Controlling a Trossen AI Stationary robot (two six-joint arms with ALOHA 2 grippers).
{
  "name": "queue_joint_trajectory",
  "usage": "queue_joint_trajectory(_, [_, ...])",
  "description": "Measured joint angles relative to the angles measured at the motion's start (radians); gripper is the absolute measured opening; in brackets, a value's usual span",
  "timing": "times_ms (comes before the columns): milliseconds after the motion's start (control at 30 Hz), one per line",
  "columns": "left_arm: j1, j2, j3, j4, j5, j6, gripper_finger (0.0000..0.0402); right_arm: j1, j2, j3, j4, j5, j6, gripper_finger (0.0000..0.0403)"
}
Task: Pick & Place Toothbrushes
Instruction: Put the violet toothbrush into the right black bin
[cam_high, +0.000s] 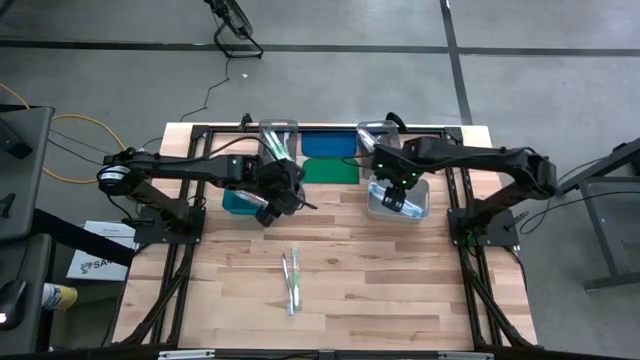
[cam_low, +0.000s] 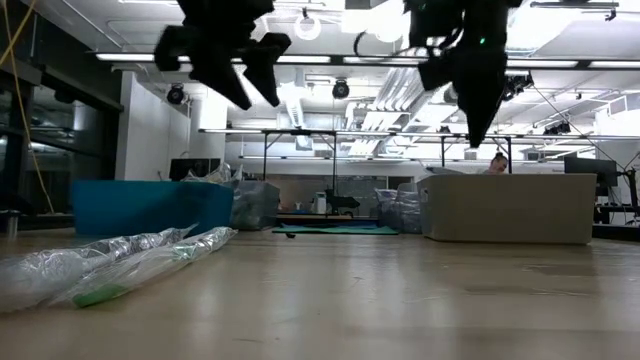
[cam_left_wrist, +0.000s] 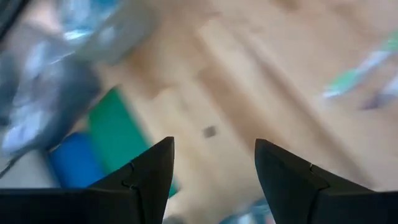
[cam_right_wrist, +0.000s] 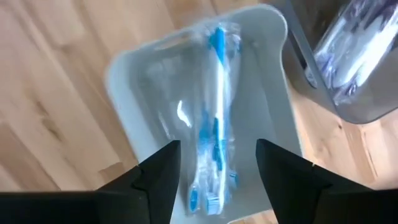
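Observation:
Two wrapped toothbrushes (cam_high: 291, 281) lie flat on the wooden table near its middle; they also show in the low view's left foreground (cam_low: 130, 262). More blue toothbrushes (cam_right_wrist: 214, 143) in clear wrappers lie on the floor of a clear bin (cam_high: 420, 200). My right gripper (cam_right_wrist: 217, 149) hangs open straight above that bin (cam_right_wrist: 124, 68), pointing down, with nothing between its fingers. My left gripper (cam_left_wrist: 214, 146) is open and empty too. It slants down over the table beside the teal bin (cam_high: 236, 203).
A blue lid (cam_high: 330, 143) and a green lid (cam_high: 330, 170) lie flat at the far middle. Two clear bins of wrapped toothbrushes (cam_high: 278, 135) (cam_high: 372, 132) stand at the far edge. Bare wood lies around the loose toothbrushes.

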Motion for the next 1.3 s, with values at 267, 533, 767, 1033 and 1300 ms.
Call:
queue_joint_trajectory(267, [-0.004, 0.002, -0.136, -0.024, 0.274, 0.063, 0.0214, 0.096, -0.116, 0.0, -0.004, 0.001, 0.059, 0.0201])
queue_joint_trajectory(533, [-0.135, 0.032, -0.219, 0.005, 0.291, 0.148, 0.0214, 0.278, -0.19, 0.0, -0.006, 0.068, 0.17, 0.0201])
queue_joint_trajectory(767, [-0.26, 0.093, -0.218, 0.126, 0.251, 0.138, 0.0214, 0.443, -0.187, 0.0, 0.0, 0.129, 0.3, 0.0201])
queue_joint_trajectory(1033, [-0.352, 0.2, -0.219, 0.229, 0.196, 0.137, 0.0214, 0.592, -0.186, 0.0, 0.018, 0.204, 0.442, 0.0201])
queue_joint_trajectory(1300, [-0.403, 0.29, -0.217, 0.257, 0.145, 0.139, 0.0214, 0.719, -0.186, 0.0, 0.045, 0.24, 0.569, 0.0201])
